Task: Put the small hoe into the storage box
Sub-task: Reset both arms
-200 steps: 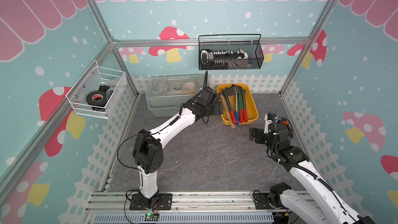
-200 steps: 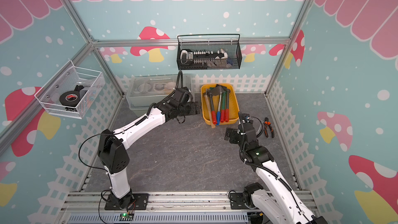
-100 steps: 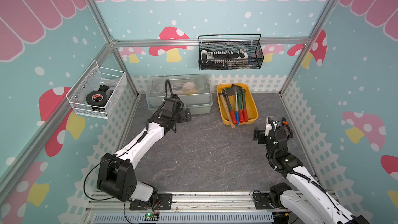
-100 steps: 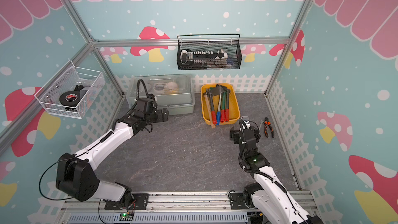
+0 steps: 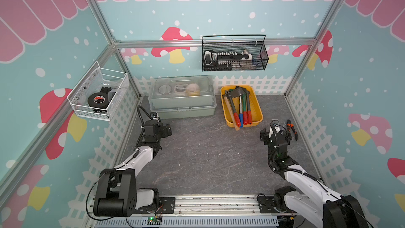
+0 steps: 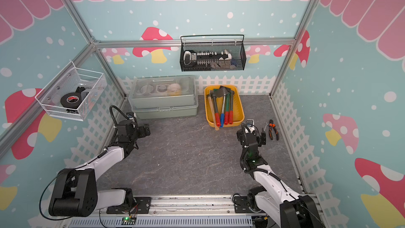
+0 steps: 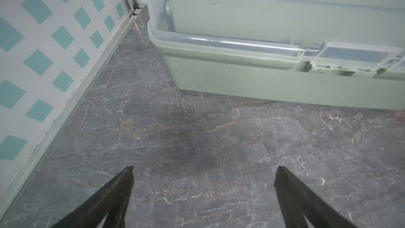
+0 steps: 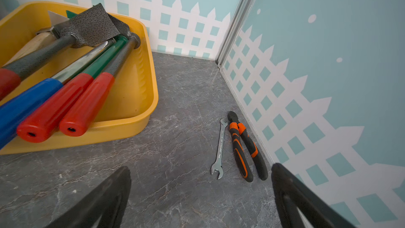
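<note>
The storage box [image 5: 259,109] [image 6: 241,110] [image 8: 140,97], a shallow yellow tray, stands at the back right of the floor. In it lie several long-handled tools with red and blue grips. On top of them rests the small hoe [image 5: 237,92] [image 6: 221,93] [image 8: 92,26], which has a speckled grey blade. My left gripper [image 5: 167,129] [image 6: 146,130] [image 7: 203,169] hangs open and empty over bare floor, in front of the grey-green case's left corner. Beside the box's near right corner my right gripper [image 5: 276,131] [image 6: 251,133] [image 8: 200,167] is also open and empty.
A grey-green case [image 5: 182,104] [image 7: 263,80] with a translucent lid stands left of the box. Orange-black pliers [image 8: 245,148] [image 6: 273,129] and a small wrench [image 8: 220,148] lie by the right wall. A black mesh basket [image 5: 234,55] and a white wire basket [image 5: 98,97] hang on the walls.
My left arm has drawn back from the box's left side to the front left of the case, empty. My right arm has moved a little to the right.
</note>
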`<state>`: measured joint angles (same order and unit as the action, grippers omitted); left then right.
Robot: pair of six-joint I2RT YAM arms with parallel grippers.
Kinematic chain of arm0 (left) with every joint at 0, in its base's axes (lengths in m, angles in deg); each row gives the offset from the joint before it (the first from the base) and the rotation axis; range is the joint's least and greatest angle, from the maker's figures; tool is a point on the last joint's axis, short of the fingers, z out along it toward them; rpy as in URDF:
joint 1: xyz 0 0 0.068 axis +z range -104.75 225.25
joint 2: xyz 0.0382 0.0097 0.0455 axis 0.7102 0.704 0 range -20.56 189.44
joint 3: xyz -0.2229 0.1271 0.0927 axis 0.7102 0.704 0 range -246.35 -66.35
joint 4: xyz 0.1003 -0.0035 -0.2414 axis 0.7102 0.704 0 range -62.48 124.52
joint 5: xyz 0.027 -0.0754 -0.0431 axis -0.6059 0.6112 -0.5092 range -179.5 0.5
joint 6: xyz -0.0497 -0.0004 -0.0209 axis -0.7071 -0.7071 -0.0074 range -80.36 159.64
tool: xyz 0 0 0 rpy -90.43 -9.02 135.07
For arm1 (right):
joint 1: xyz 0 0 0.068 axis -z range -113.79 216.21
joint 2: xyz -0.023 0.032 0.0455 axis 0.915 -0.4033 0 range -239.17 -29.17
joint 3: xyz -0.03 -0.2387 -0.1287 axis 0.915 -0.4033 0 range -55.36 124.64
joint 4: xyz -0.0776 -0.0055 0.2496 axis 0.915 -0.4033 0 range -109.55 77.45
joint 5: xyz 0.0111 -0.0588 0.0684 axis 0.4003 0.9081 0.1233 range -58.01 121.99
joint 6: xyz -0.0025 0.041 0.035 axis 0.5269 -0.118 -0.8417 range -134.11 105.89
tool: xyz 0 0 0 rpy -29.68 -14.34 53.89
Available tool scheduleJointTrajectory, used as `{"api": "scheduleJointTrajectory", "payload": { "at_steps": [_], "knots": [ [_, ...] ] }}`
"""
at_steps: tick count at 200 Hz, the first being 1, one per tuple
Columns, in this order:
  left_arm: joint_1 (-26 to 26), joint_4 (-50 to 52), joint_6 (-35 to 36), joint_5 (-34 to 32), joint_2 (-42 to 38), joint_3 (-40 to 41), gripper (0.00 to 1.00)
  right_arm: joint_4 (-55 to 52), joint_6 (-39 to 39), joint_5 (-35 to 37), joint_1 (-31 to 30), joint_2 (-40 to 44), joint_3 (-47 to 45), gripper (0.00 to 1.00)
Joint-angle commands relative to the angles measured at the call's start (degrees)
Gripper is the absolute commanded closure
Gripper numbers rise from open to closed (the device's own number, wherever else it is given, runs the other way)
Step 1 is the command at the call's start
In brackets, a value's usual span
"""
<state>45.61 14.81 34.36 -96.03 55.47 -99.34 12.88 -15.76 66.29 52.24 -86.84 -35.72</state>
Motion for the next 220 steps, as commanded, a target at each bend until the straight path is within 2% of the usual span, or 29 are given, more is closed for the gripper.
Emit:
{"api": "scheduleJointTrajectory", "payload": {
  "at_steps": [1, 25, 52, 60, 72, 94, 121, 137, 150, 162, 179, 207, 220],
  "knots": [
    [0.73, -12.42, 2.37, 1.68, 2.15, 1.55, 0.01, 7.36, 1.65, 0.49, 2.11, -2.28, -1.17, 0.01],
    [1.37, -17.9, 0.13, 2.19, 4.25, 3.2, 0.01, 8.51, 0.95, -2.08, 4.62, -5.63, -0.85, 0.03],
    [1.82, -24.02, -0.33, 3.15, 7.9, 5.12, 0.01, 11.44, 1.24, -1.39, 6.51, -9.62, -0.82, 0.03],
    [2.0, -27.18, -0.39, 3.61, 9.04, 6.11, 0.01, 13.27, 0.84, -2.28, 7.15, -10.8, -1.12, 0.03],
    [1.84, -25.35, 0.42, 4.83, 8.94, 5.49, 0.01, 16.25, 0.13, -3.52, 7.73, -12.75, -1.57, 0.03],
    [1.6, -28.32, 0.53, 4.5, 8.96, 7.03, 0.01, 20.34, -1.09, -5.71, 7.96, -16.26, -2.08, 0.03],
    [1.24, -34.7, 0.1, 2.6, 9.69, 10.22, 0.01, 29.84, -2.57, -3.98, 7.99, -21.85, -3.79, 0.01],
    [1.15, -40.72, 0.0, 2.23, 12.0, 11.94, 0.01, 32.42, -1.48, -5.97, 7.98, -24.51, -3.82, 0.01],
    [1.07, -36.38, 0.0, 2.04, 10.77, 10.92, 0.01, 30.85, -1.37, -6.4, 7.94, -24.86, -2.78, 0.01],
    [0.86, -39.56, 0.18, 1.43, 11.99, 11.45, 0.01, 28.83, -1.57, -6.64, 7.91, -24.9, -1.81, 0.01],
    [0.61, -37.09, 0.27, 1.18, 11.26, 10.81, 0.01, 27.95, -0.89, -7.49, 7.96, -26.59, -0.3, 0.01],
    [0.04, -40.43, -1.06, -4.14, 11.26, 12.5, 0.01, 26.4, -1.07, -7.52, 7.91, -26.73, 0.54, 0.01],
    [-1.7, -41.87, -0.97, -9.97, 11.14, 13.38, 0.01, 25.28, -1.16, -7.72, 8.0, -27.06, 1.26, 0.01]
  ]
}}
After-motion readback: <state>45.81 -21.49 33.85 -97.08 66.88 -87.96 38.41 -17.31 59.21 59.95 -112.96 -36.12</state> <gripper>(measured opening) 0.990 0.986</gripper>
